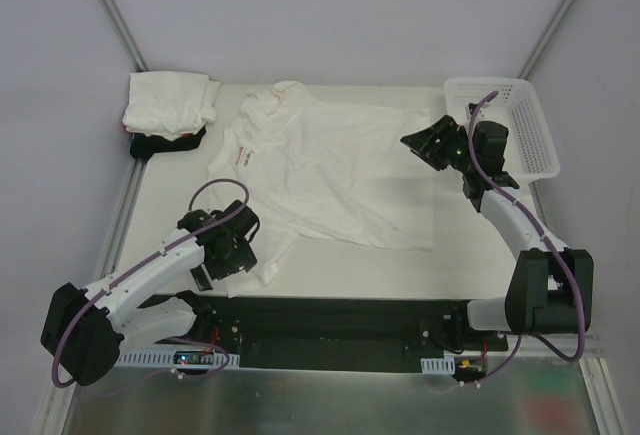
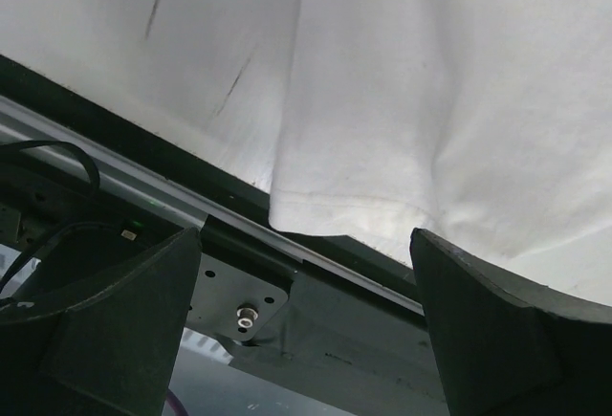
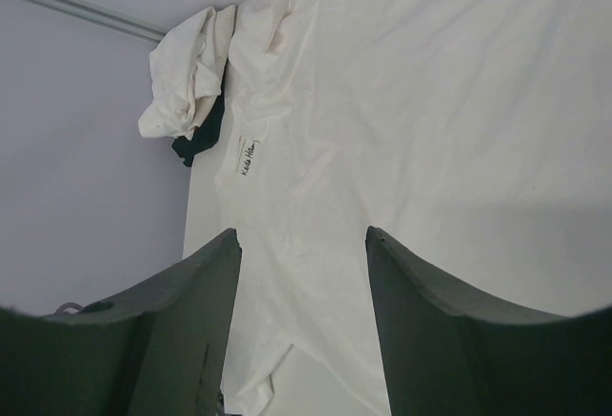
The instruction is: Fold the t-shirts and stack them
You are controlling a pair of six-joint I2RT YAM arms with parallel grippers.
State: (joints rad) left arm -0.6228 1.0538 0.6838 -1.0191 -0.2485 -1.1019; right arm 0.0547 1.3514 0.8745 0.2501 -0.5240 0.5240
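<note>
Folded white shirts (image 1: 170, 103) largely hide a black shirt (image 1: 160, 143) beneath.

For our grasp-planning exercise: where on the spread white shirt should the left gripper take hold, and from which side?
Take the hemmed corner nearest the arm bases, coming from the near side. That edge of the shirt seems to reach over the table rim, so one finger of the open left gripper could probably slip under it. Elsewhere the cloth is wrinkled in places.
</note>
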